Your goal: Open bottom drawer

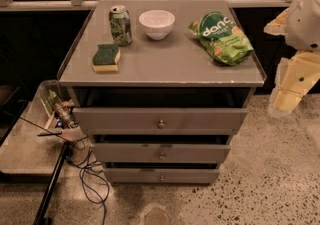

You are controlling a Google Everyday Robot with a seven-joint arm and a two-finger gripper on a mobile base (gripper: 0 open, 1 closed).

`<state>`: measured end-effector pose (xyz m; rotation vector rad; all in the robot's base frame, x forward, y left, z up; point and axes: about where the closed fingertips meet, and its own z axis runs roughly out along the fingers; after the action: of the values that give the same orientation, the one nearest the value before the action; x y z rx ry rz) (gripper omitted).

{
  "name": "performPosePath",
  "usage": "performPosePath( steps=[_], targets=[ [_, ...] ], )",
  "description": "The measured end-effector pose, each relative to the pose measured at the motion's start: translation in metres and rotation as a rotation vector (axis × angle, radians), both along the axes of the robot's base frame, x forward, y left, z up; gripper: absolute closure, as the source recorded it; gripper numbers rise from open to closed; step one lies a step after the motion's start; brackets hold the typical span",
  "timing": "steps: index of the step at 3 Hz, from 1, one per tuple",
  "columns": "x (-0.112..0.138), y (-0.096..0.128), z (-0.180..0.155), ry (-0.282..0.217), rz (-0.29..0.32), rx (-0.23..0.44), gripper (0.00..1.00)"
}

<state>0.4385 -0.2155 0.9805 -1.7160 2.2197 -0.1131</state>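
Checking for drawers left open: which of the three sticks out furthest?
The top drawer: widest dark gap behind its front. The bottom drawer shows least. The end effector hangs right of the cabinet.

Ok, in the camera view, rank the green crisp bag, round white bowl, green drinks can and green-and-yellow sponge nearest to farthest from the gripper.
The gripper hangs off the grey cabinet's right side.
1. green crisp bag, right of top.
2. round white bowl, back centre.
3. green drinks can and green-and-yellow sponge, left: too close to call.

Arm (306, 14) at far right edge; gripper (286, 100) just below it
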Motion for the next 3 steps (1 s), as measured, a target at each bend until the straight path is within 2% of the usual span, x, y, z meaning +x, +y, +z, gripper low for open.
performPosePath(
  steps=[2,3],
  targets=[
    [-0.002,0.001,-0.004,0.005,-0.005,0.012,0.0],
    [-0.008,0.005,-0.027,0.006,0.013,0.07,0.0]
  ],
)
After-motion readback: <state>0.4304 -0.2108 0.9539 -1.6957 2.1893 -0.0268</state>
